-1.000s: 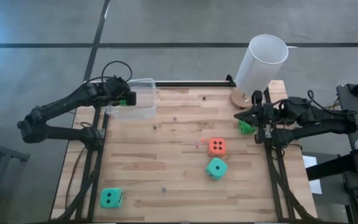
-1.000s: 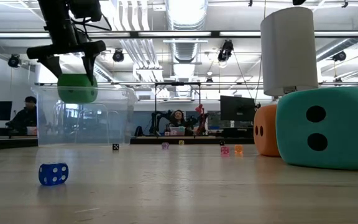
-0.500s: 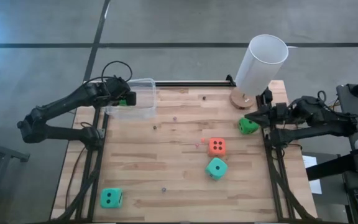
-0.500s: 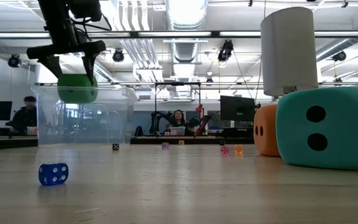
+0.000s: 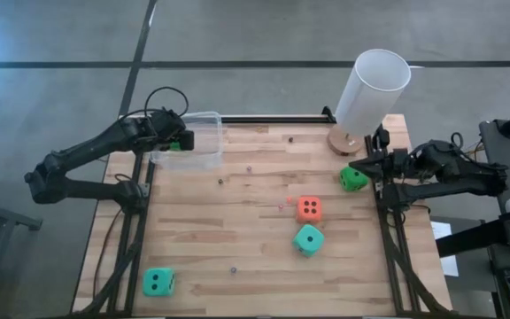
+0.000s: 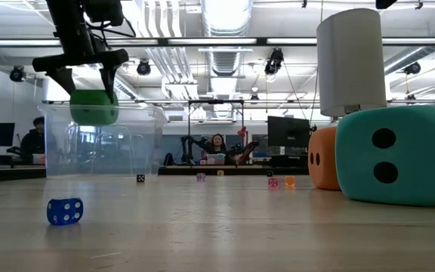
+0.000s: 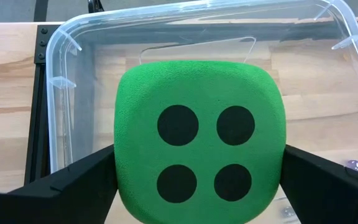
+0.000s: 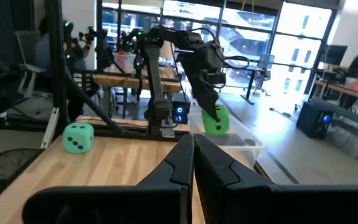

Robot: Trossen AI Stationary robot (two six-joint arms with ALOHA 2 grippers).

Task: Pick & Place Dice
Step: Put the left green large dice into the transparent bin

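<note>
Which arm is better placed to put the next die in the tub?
Left. The left gripper holds a green die right above the clear plastic tub; opening should drop it in. The right gripper, fingers shut and empty, sits beside another green die across the table.
</note>
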